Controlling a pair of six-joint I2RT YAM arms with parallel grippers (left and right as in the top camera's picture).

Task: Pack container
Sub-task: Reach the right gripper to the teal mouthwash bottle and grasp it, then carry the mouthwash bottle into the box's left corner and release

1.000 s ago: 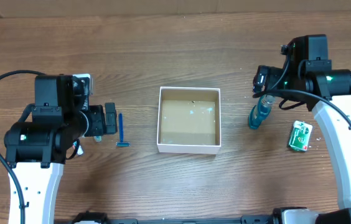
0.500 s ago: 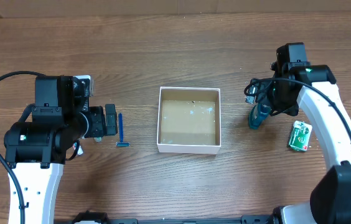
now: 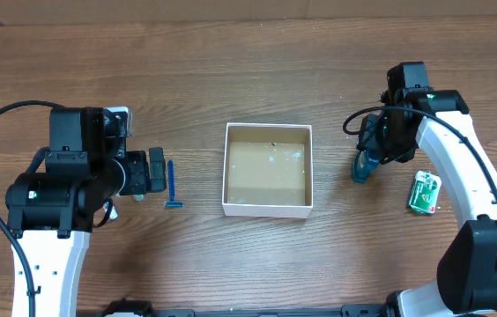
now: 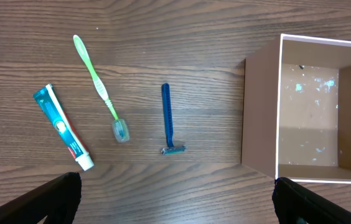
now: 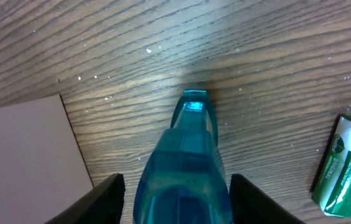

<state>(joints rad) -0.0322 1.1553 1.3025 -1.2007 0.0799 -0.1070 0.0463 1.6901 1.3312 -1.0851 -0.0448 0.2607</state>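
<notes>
The container [image 3: 266, 209], a square white-walled box with a bare brown inside, sits mid-table and holds nothing; its wall also shows in the left wrist view [image 4: 259, 112] and the right wrist view [image 5: 26, 149]. A clear blue bottle [image 3: 361, 167] lies just right of it. My right gripper [image 3: 372, 148] is down over this bottle [image 5: 185, 168]. The two fingers straddle it with a thin strip of wood showing on each side [image 5: 177, 180]. My left gripper [image 3: 156, 169] hangs wide open and holds nothing left of the box [image 4: 174, 182].
A blue razor [image 3: 173, 183] lies between the left gripper and the box [image 4: 168, 118]. A green toothbrush [image 4: 98, 84] and a toothpaste tube [image 4: 62, 126] lie further left. A green packet [image 3: 425, 193] [image 5: 346, 165] lies right of the bottle.
My right arm has come down over the blue bottle and its jaws have narrowed around it. The left arm and the objects have stayed put.
</notes>
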